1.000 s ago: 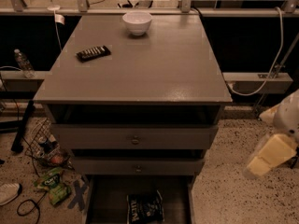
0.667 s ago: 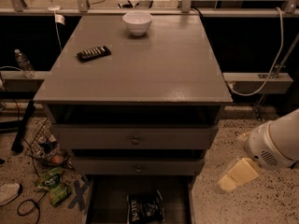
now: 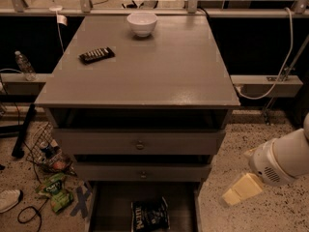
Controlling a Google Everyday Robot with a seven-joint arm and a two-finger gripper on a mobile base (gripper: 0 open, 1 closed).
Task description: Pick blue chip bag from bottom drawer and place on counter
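A: Why does the counter (image 3: 159,76) matter when nothing is being set on it yet?

B: It is where the bag has to end up. It is a broad, flat grey surface, and most of it is bare.

A: And under it?

B: The two knobbed drawers (image 3: 140,141) sit almost fully pushed in. The bottom drawer (image 3: 110,211) is pulled out towards the camera. My guess is that it stands out so the bag can be reached from above.

A: Where is the gripper (image 3: 236,193)?

B: It is low on the right, over the speckled floor (image 3: 227,144). That puts it beside the cabinet's right front corner and well apart from the drawer. It slants down and to the left, towards the drawer, which reads to me as an approach, not a grasp. It is fully open, and I see nothing in its hold.

A: And the blue chip bag (image 3: 150,215)?

B: It lies flat inside the bottom drawer, near the middle, with its white lettering facing up. The lower edge of the view cuts it off partly. Nothing touches it, so the pick is not yet done.

A: What about the smaller things?

B: A white bowl (image 3: 142,23) sits at the back of the surface, and a dark remote (image 3: 97,55) lies towards the left. Both are clear of the front, where I would expect the bag to land. The green snack bags (image 3: 55,190) lie on the floor to the left, outside the cabinet, and they are not the target.
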